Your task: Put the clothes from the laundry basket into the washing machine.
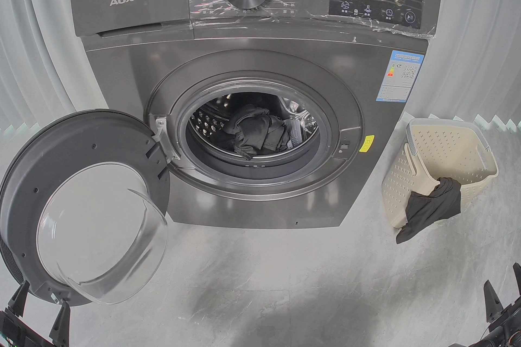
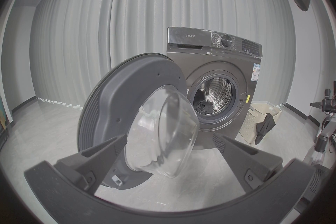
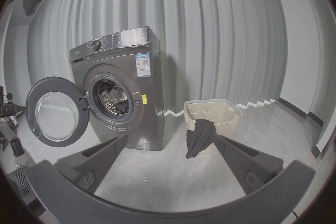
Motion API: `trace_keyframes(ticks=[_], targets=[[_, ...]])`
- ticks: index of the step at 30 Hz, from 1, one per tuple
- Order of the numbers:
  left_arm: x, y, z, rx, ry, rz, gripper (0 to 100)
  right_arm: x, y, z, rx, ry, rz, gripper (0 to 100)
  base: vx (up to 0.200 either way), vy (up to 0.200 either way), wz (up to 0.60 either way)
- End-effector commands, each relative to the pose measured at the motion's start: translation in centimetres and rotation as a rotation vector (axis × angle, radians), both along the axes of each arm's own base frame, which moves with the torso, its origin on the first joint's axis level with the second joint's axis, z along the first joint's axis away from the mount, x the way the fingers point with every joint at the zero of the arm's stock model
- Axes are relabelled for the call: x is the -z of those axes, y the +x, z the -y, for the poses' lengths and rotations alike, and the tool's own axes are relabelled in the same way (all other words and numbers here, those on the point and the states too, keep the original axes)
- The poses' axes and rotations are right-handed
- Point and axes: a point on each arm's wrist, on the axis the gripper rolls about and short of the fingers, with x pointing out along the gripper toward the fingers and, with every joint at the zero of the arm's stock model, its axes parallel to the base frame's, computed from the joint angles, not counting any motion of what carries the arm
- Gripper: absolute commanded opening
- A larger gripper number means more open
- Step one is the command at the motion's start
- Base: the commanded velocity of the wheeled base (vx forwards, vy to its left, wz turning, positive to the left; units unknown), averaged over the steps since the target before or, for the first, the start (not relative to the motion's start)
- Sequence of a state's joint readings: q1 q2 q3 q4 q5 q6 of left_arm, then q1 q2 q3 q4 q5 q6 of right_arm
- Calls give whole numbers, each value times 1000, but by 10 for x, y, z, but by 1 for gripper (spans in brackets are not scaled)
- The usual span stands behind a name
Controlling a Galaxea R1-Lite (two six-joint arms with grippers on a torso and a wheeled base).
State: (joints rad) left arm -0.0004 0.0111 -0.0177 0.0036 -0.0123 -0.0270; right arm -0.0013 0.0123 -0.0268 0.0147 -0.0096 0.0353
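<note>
Grey washing machine [image 1: 135,71], in the head view, has its door [image 1: 81,158] swung wide for loading, with dark clothes [image 1: 255,134] in the drum. 1 dark garment [image 1: 434,207] hangs over the rim of the cream laundry basket [image 1: 472,147]. The blue label [image 1: 400,76] is unreadable. Left wrist view: left end effector [image 2: 169,137] spread, empty. Right wrist view: right end effector [image 3: 169,138] spread, empty, facing the basket.

Bright even light, fisheye-curved edges

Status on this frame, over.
Left gripper open, right gripper open, both empty. One dark garment in drum, second garment draped over laundry basket rim. Door open, nothing blocking.
</note>
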Motion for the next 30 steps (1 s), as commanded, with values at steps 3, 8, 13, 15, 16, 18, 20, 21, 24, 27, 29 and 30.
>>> trace_keyframes(ticks=[3,8,13,15,16,18,20,21,24,27,29,30], targets=[[5,0,0,-5,-11,-8,100,5,1,1,31,0,3,100,0,-200,0],[5,0,0,-5,-10,-8,100,6,1,0,1,-29,-3,100,0,-200,0],[5,0,0,-5,-8,-8,100,6,1,0,-2,-35,-2,100,0,-200,0],[5,0,0,-5,-8,-8,100,6,1,0,-2,-35,-2,100,0,-200,0],[5,0,0,-5,-10,-8,100,6,1,0,-2,-35,-2,100,0,-200,0],[5,0,0,-5,-11,-8,100,6,1,0,-2,-35,-2,100,0,-200,0],[5,0,0,-5,-11,-8,100,6,1,0,-2,-35,-2,100,0,-200,0],[5,0,0,-5,-11,-8,100,6,1,0,0,-35,-2,100,0,-200,0],[5,0,0,-5,-13,-8,100,6,1,0,0,-35,-2,100,0,-200,0],[5,0,0,-5,-11,-8,100,6,1,0,-2,-35,-2,100,0,-200,0],[5,0,0,-5,-13,-8,100,6,1,0,-2,-35,-2,100,0,-200,0],[5,0,0,-7,-13,-8,100,6,1,0,-2,-35,-2,100,0,-200,0]])
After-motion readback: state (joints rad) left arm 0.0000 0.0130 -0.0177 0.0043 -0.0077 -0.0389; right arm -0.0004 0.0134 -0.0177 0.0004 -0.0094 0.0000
